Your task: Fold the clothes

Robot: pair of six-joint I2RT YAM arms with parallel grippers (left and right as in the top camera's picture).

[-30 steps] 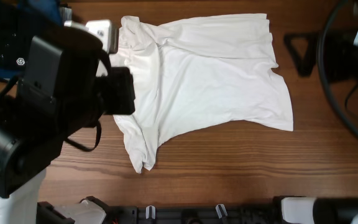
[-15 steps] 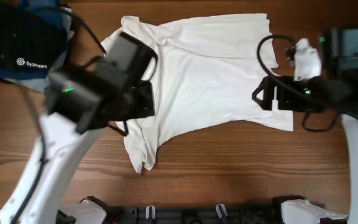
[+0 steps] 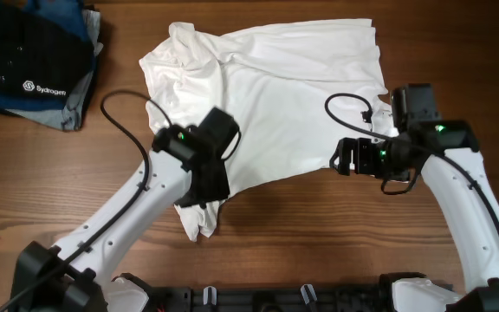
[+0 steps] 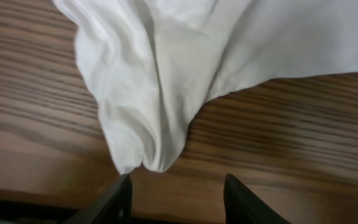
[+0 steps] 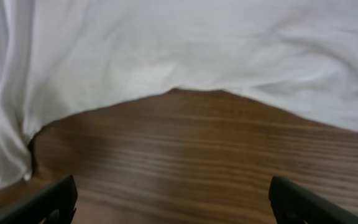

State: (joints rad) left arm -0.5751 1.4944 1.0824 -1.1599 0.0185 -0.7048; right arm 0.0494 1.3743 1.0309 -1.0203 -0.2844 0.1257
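Observation:
The clothes, one white wrinkly garment, lie spread flat on the wooden table, with a bunched sleeve trailing toward the front left. My left gripper hangs over that sleeve. In the left wrist view the gripper is open, the sleeve tip lies just ahead of its fingers and only wood lies between them. My right gripper is at the garment's front hem. In the right wrist view it stands wide open over bare wood, with the hem ahead.
A dark blue-black folded stack with a white "Sydrogen" logo sits at the back left corner. Black cables loop from both arms, one left of the garment and one over its right part. A black rail runs along the front edge.
My left arm swung from the back left down to the front-left sleeve, and its jaws parted. My right arm came in from the right to the front hem.

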